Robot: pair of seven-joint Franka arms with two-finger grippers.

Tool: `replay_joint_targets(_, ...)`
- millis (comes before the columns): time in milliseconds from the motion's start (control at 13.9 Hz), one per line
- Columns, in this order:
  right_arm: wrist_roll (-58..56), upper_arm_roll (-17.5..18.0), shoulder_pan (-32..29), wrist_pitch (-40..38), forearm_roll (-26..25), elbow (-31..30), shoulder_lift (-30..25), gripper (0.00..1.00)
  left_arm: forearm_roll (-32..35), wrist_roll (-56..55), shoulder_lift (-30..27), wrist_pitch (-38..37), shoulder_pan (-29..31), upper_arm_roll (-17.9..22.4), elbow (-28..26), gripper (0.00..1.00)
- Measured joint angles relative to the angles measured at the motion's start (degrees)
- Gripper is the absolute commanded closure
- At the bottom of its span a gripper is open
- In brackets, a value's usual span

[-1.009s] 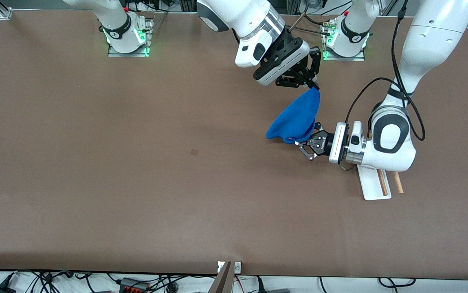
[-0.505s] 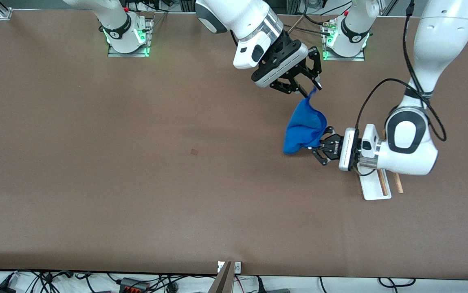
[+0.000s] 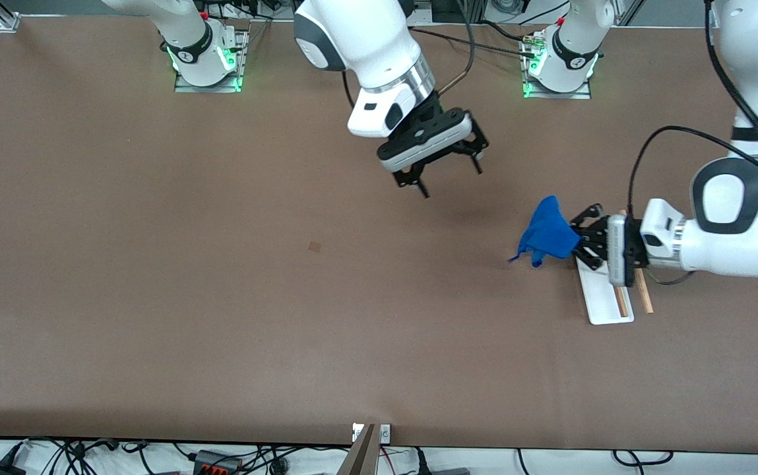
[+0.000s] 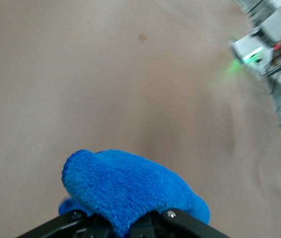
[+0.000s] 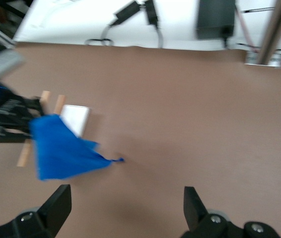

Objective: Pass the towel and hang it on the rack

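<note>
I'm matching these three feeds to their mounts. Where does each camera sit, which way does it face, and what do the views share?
Front view: high across the table, facing both bases; shows both arms, the open right gripper over bare table, and the left gripper holding the towel by the rack.
Left wrist view: on the left wrist, looking past its fingers at the towel.
Right wrist view: on the right wrist, looking down between its fingers.
Shared: right wrist and front both show towel, rack, left gripper.

I count one towel, one rack with two wooden rods, two grippers, and one table.
</note>
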Motion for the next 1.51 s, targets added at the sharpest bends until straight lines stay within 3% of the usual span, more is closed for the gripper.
replay_joint_targets(144,-0.09,-2.76,-0.65,-6.93,-1.1,-0.02,-0.82,0.0,5.22,-2.57,0.02,0.01,2.95,0.35,0.91,1.0)
replay_joint_targets(360,-0.96,-6.72,-2.74,-15.45,-1.26,-0.11,-1.04,0.0,7.21,-4.1,2.28,0.05,9.0,0.89,1.05,1.0)
replay_joint_targets(721,-3.8,-7.74,-10.17,-29.5,-1.34,-0.27,-1.56,0.0,9.47,-4.03,9.01,0.39,16.07,1.06,2.74,1.0)
replay_joint_targets(937,-3.96,-7.94,-16.11,-31.75,-1.52,-0.73,-2.69,0.0,10.17,-4.02,11.46,3.47,16.63,1.0,3.84,1.0)
replay_joint_targets(1009,-3.97,-8.0,-18.33,-31.74,-1.7,-1.66,-3.48,0.0,10.22,-3.93,11.82,3.81,16.56,0.94,3.97,0.96)
replay_joint_targets(1081,-4.46,-8.01,-20.75,-31.63,-1.76,-3.09,-4.53,0.0,10.22,-3.7,12.19,3.96,16.49,0.86,4.07,0.73)
replay_joint_targets(1153,-5.57,-8.02,-23.0,-31.2,-1.79,-4.8,-5.75,0.0,10.22,-3.51,12.62,4.1,16.47,0.78,4.12,0.01)
replay_joint_targets(1369,-12.2,-7.07,-30.05,-27.8,-1.81,-11.02,-10.69,0.0,10.11,-3.01,13.73,4.45,16.98,0.8,4.3,0.0)
replay_joint_targets(1514,-18.29,-2.51,-37.72,-27.42,-1.83,-13.81,-13.9,0.0,10.06,-2.98,13.89,4.45,17.55,0.8,4.76,0.0)
